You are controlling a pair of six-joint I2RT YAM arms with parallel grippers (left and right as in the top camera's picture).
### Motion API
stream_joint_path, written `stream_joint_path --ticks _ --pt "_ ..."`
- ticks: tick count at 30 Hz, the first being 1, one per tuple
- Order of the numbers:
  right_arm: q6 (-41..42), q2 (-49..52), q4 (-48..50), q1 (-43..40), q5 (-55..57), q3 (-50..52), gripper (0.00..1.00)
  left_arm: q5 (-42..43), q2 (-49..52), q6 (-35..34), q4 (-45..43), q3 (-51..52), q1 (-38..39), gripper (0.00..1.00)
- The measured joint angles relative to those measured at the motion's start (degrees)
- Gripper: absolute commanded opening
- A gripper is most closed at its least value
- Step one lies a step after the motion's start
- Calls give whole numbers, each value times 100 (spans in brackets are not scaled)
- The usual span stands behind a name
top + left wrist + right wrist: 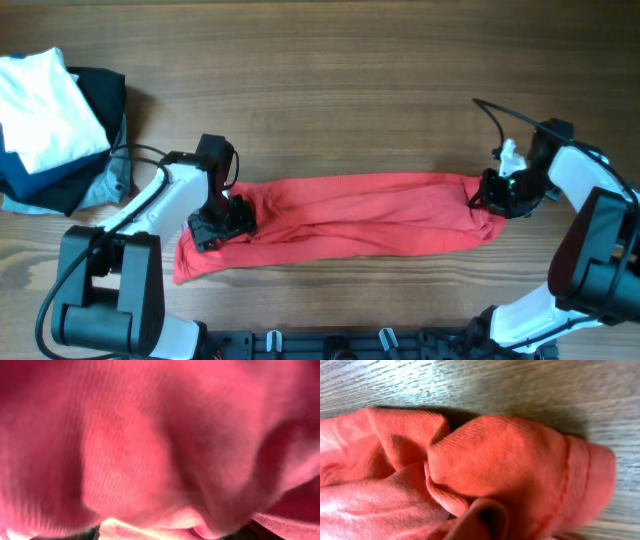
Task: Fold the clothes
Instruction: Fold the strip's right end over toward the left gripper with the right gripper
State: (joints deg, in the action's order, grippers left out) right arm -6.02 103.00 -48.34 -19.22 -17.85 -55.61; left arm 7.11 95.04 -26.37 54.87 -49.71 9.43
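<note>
at the far left, up in the corner, a pile of other clothes (50,120) is seen, white on top of darker stuff. it's well apart from the action and not in the way. next over, the left gripper (222,220) is planted on the left end of the red garment (360,215), with a bit of cloth sticking out past it toward the near edge. mostly red fabric is shown in the left wrist view, but that claw is partly spread, not pinching.

the garment is laid out as a long rumpled band across the middle of the table (350,90), its long axis running side to side, from one claw to the other. at the far right, the right gripper (495,192) is set on the other end, by the hem. its fingers aren't shown in its wrist view, just bunched cloth close up, so its state can't be told, though a pinch is guessed.

each end is covered by its nearer arm. only bare wood is seen above and below the band, so nothing is found blocking a fold.
</note>
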Motion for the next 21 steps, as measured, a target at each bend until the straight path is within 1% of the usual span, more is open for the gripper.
stream_joint_path --ticks 2,3,4,7,11,14,18,21 --pt "168 17 -70 -4 26 -37 4 0 0 -11 151 -208 0 76" --pt "354 63 -205 0 136 -120 4 0 0 -13 293 -358 0 92" --pt "525 107 -367 0 264 -210 4 -2 0 -13 389 -476 0 100" --pt "901 234 -994 -114 767 -678 4 0 -17 -55 693 -896 0 100" --pt "1357 264 -1716 -494 1104 -1934 4 0 -267 -55 841 -1268 0 100" --pt "1506 262 -2105 -581 1325 -2621 4 -11 -459 -55 903 -1325 -7 100" --pt "1547 197 -2524 -372 1499 -2889 4 -46 -463 -55 907 -1327 -140 100" --pt "1585 72 -2839 192 1554 -2898 4 -52 -463 -55 894 -1325 -461 100"
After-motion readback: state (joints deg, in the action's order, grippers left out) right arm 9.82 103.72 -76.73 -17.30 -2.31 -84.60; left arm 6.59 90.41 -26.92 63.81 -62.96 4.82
